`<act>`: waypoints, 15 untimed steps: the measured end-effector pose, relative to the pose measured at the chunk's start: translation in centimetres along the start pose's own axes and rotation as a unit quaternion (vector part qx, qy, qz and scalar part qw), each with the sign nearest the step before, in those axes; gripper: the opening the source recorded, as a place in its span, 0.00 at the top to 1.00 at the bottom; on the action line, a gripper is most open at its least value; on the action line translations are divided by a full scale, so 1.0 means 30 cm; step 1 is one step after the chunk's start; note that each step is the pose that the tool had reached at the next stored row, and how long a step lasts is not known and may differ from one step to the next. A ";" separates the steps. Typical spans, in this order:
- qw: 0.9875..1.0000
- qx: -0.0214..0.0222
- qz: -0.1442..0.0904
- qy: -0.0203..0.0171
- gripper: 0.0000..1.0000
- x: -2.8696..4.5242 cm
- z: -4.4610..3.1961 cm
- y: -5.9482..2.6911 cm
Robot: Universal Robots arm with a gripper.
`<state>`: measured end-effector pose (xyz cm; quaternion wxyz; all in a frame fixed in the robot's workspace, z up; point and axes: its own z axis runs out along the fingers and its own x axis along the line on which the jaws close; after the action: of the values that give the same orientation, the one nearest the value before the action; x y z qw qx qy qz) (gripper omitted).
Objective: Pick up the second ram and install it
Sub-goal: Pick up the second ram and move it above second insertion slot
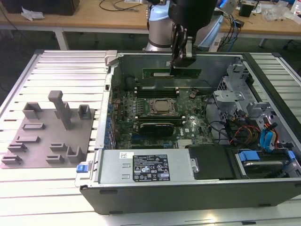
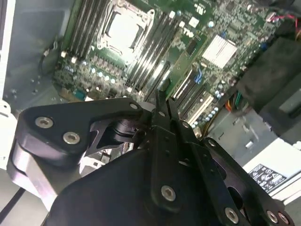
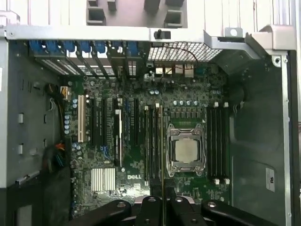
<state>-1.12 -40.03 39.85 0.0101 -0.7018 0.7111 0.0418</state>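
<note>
The open computer case sits on the slatted table with its motherboard facing up, and a grey fixture plate lies just beside it on the exterior view's left. My gripper hangs over the far part of the case, its 2 fingers clamped on the top edge of the second ram, which is held level and lengthwise above the board. In the first wrist view, the stick runs edge-on out from my fingertips, over the black memory slots just beside the CPU socket.
</note>
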 end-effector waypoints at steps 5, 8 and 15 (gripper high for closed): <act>1.000 0.000 0.000 0.000 0.89 -0.040 0.008 -0.069; 1.000 0.000 0.000 0.000 0.89 -0.060 0.012 -0.103; 1.000 0.000 0.000 0.000 0.89 -0.102 0.020 -0.179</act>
<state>4.25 -37.01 39.22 0.0101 -0.7018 0.7111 0.0419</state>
